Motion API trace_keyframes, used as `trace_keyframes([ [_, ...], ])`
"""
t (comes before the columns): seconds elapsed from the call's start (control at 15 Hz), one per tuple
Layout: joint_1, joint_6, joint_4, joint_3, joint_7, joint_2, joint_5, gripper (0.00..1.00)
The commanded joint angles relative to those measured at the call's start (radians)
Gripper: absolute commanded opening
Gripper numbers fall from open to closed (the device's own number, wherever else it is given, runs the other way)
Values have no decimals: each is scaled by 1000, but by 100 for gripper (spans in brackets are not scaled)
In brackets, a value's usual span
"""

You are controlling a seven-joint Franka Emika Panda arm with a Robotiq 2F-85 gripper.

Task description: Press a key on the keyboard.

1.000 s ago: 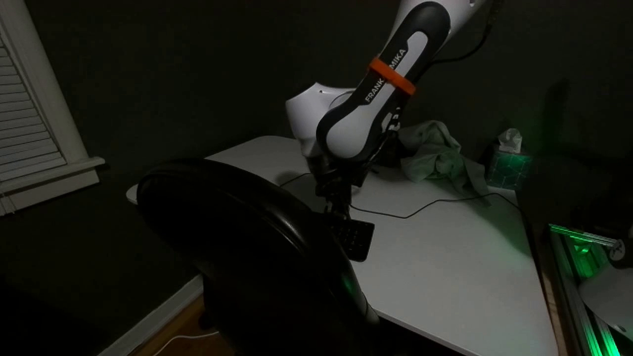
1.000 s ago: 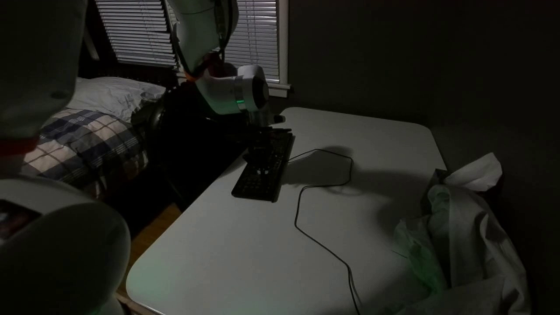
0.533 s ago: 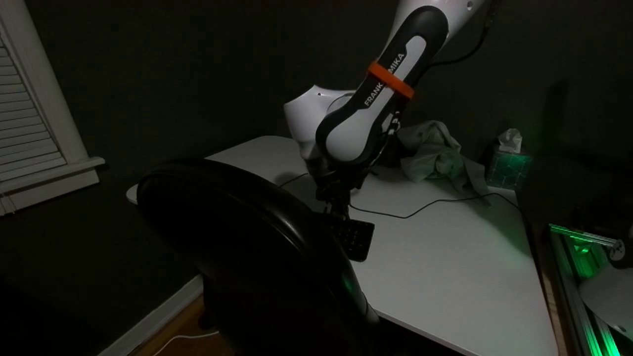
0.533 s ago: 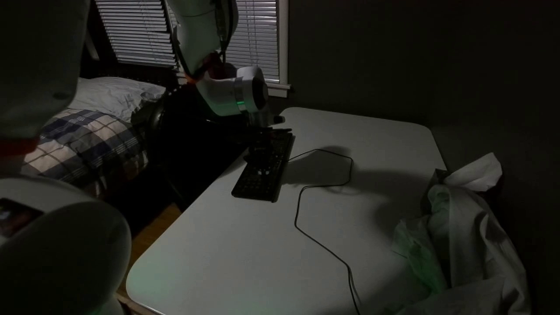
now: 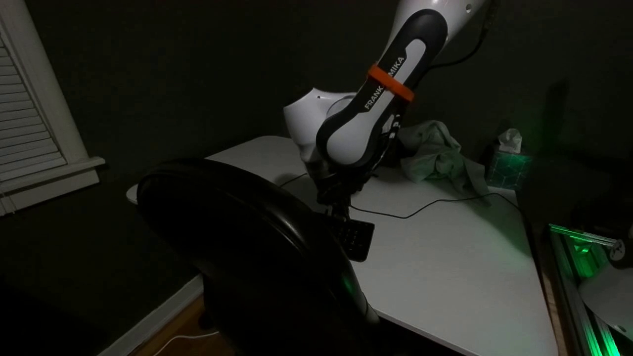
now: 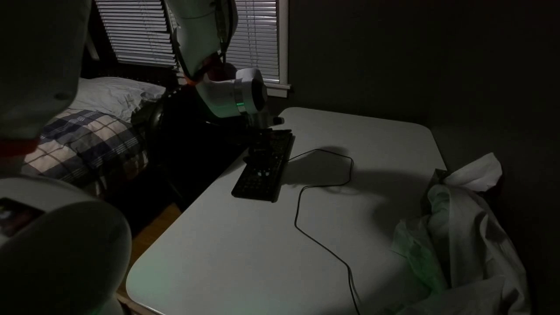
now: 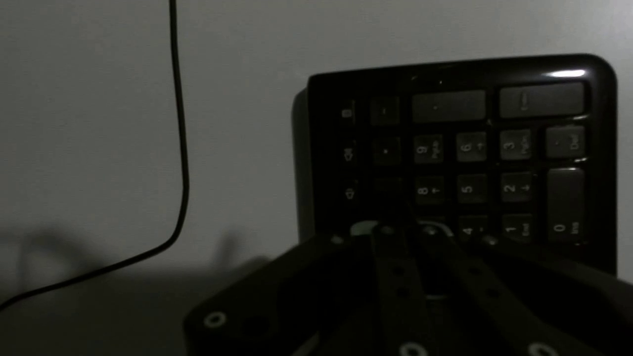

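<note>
The black keyboard (image 5: 360, 240) lies flat on the white table (image 5: 445, 277); the chair back hides part of it in that exterior view. It also shows in an exterior view (image 6: 254, 186) and, with its number pad, in the wrist view (image 7: 517, 141). My gripper (image 7: 403, 225) is shut with its fingers together and nothing between them. It points down over the number pad, near the top row and the 7/8 keys. The gripper shows dark in both exterior views (image 5: 339, 213) (image 6: 263, 171). Whether the fingertips touch a key is too dark to tell.
A large black chair back (image 5: 237, 237) stands at the table's edge close to the gripper. A thin black cable (image 6: 302, 218) runs across the table from the keyboard. A pale cloth (image 6: 472, 245) and a tissue box (image 5: 509, 168) are at the table's end.
The arm has lowered slightly, bringing the gripper a little closer down to the keyboard. The keyboard has not moved.
</note>
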Motion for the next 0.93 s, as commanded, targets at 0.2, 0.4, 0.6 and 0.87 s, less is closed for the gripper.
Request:
trace_keyframes([
  [0.2,15,2,15,-10,20,17,-20,0],
  [0.4,7,-52,21,0,8,-26,11,0],
  [0.6,0,-121,25,2,9,-73,24,0],
  [0.87,-19,-185,5,26,-11,-139,68,26],
])
